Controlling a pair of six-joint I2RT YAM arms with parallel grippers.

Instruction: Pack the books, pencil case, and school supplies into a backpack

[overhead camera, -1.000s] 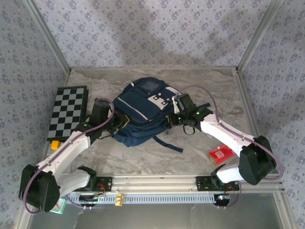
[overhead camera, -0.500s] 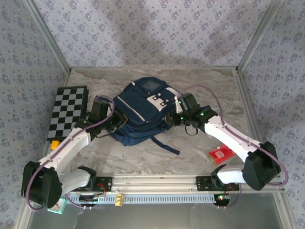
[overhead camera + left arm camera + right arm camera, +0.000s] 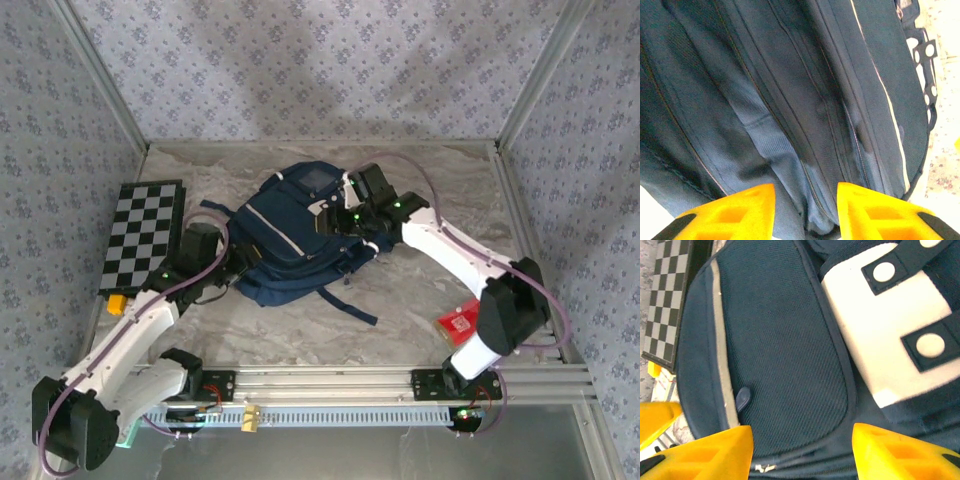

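Observation:
The navy backpack (image 3: 290, 240) lies flat in the middle of the table, its white front patch (image 3: 890, 325) facing up. My left gripper (image 3: 232, 268) is at its left side, open, with folds of the blue fabric (image 3: 790, 115) lying past its yellow fingers (image 3: 740, 210); the gripper (image 3: 805, 192) pinches nothing. My right gripper (image 3: 335, 220) hovers over the front pocket (image 3: 785, 355), jaws wide apart (image 3: 802, 432). The red packet of school supplies (image 3: 463, 320) lies on the table at the right, under the right arm. The books and pencil case are out of view.
A black-and-white checkered board (image 3: 143, 233) lies along the left edge, with a small yellow object (image 3: 117, 303) at its near corner. A loose dark strap (image 3: 350, 303) trails from the backpack toward the front. Metal frame posts and patterned walls enclose the table.
Both grippers have gone from shut to open. The right arm swung up and left from the backpack's right edge to over its front pocket. The left arm drew back slightly.

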